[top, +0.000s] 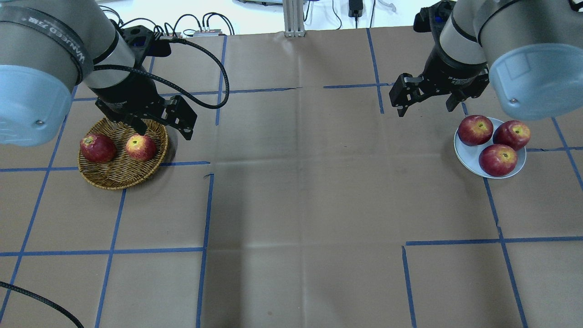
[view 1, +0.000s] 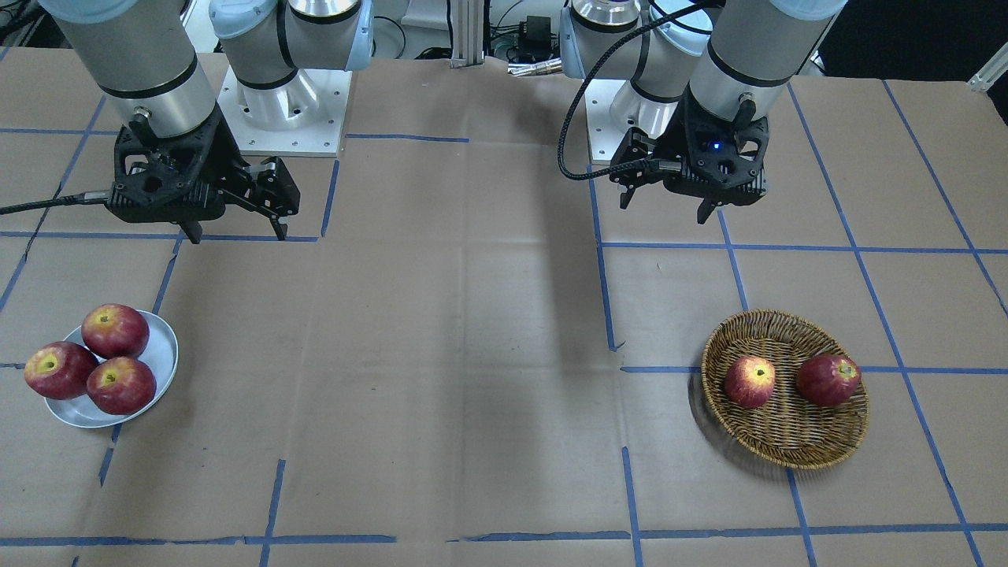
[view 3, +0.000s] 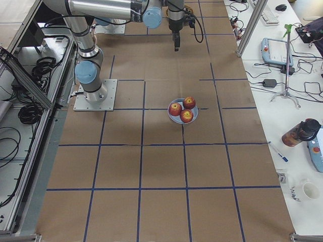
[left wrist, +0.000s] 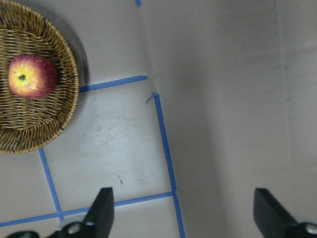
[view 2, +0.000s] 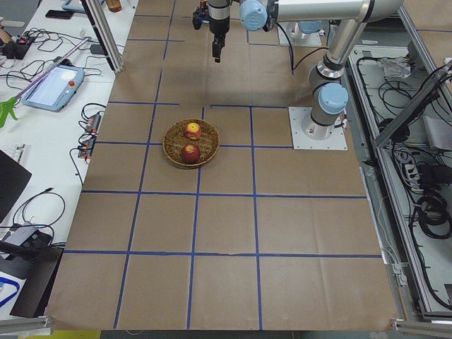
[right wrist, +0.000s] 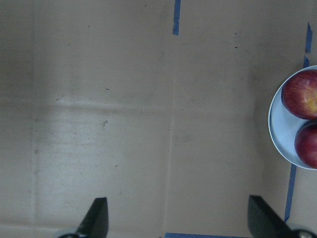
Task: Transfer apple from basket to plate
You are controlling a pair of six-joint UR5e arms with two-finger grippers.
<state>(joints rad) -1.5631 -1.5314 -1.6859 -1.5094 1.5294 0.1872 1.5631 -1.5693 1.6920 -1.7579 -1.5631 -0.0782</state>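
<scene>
Overhead exterior | apple (top: 140, 147) in basket (top: 122, 182), seemingly beside left gripper (top: 164, 132) | jaws spread, empty

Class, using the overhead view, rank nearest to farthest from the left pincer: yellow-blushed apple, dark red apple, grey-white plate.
1. Yellow-blushed round apple, right half of brown wicker basket.
2. Dark red round apple, basket's left half.
3. Grey-white round plate, far right.

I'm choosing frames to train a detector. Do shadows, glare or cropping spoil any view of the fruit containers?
Front-facing view: the basket throws a dark shadow on its view-left side, yet the apple is sharp. Left wrist view: pale sheen on the table paper. Right wrist view: the plate is cropped at the edge.
</scene>
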